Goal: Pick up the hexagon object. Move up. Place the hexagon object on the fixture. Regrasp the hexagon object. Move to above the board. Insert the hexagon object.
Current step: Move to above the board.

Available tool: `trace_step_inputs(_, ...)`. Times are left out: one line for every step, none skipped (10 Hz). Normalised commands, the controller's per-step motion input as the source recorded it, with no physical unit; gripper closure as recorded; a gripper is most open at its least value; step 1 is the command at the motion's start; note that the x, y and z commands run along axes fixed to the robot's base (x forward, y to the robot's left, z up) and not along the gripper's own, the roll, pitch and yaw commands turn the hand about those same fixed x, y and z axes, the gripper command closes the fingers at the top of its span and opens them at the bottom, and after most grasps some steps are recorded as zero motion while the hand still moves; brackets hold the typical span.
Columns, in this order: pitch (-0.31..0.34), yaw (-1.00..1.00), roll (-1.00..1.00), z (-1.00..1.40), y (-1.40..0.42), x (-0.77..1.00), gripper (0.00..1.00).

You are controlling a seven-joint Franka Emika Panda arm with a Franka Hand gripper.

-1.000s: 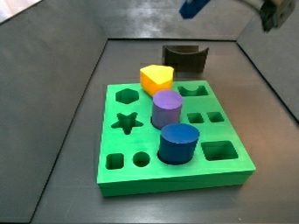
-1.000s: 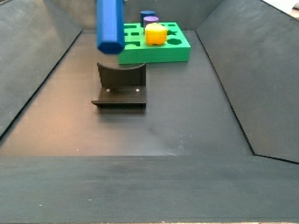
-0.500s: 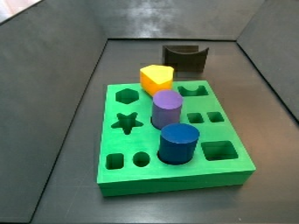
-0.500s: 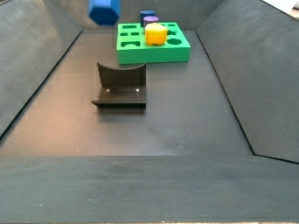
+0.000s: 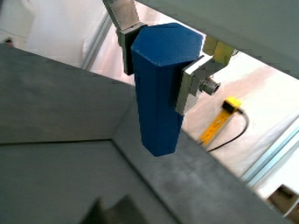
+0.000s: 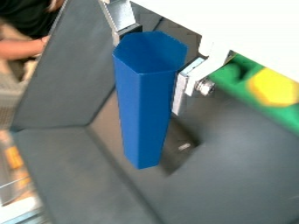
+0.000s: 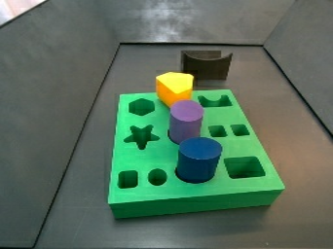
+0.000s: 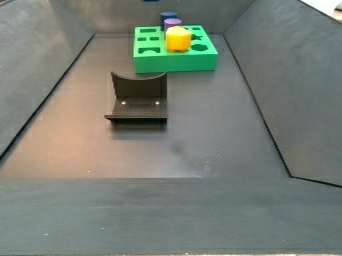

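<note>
Risen out of both side views, the gripper clamps the hexagon object between its fingers; fixture placement remains.

The gripper, its flat silver finger plates showing, clamps the plain blue hexagon object. The thick rectangular board is bright green, carrying a yellow block, a purple cylinder and a dark-blue cylinder. Upper centre, the fixture is dark grey-black.

gripper out of both side views — fingers half-hidden
</note>
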Motion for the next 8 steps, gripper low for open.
trace_step_inputs(0.001,-0.17,-1.0,0.33,-1.0,-0.91,1.0)
trace_step_inputs(0.003,-0.17,-1.0,0.35,-1.0,-0.95,1.0)
trace_step_inputs(0.006,-0.17,-1.0,0.29,-0.85,-0.85,1.0)
trace_step_inputs(0.013,-0.17,-1.0,0.16,-0.45,-0.51,1.0)
trace_step_inputs(0.026,-0.17,-1.0,0.08,-0.18,-0.27,1.0)
trace_step_inputs(0.031,-0.16,-1.0,0.03,-0.06,-0.15,1.0)
trace_step_inputs(0.031,-0.15,-1.0,0.02,-0.02,-0.1,1.0)
trace_step_inputs(0.028,-0.14,-1.0,0.02,0.0,-0.09,1.0)
